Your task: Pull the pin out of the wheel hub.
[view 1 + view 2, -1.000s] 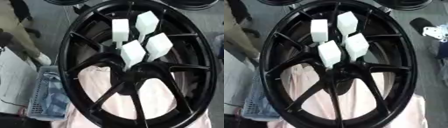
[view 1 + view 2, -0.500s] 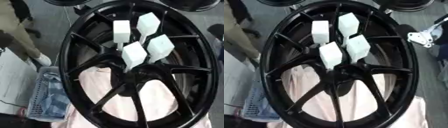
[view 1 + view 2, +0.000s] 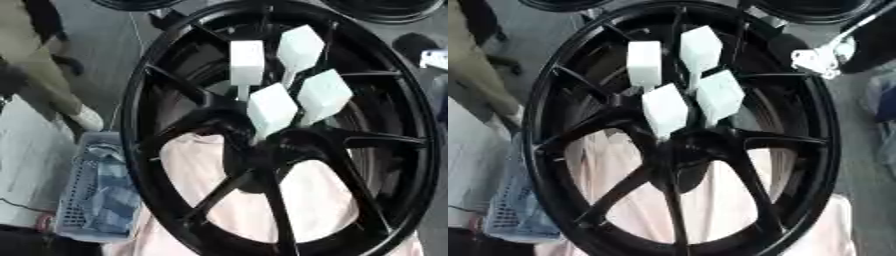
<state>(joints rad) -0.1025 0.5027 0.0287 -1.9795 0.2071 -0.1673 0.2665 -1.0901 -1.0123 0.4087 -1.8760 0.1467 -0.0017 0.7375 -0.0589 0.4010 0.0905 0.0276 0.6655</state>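
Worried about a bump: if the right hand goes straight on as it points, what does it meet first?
Probably the wheel rim, just left of the right hand; the white pins lie beyond. Depth is unclear, so it may pass above.

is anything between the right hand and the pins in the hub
Nothing visible does. What looks like the right hand shows at the upper right, by the edge of the wheel rim. The white-headed pins stand up from the hub to its left, with only open space and the low black spokes between them.
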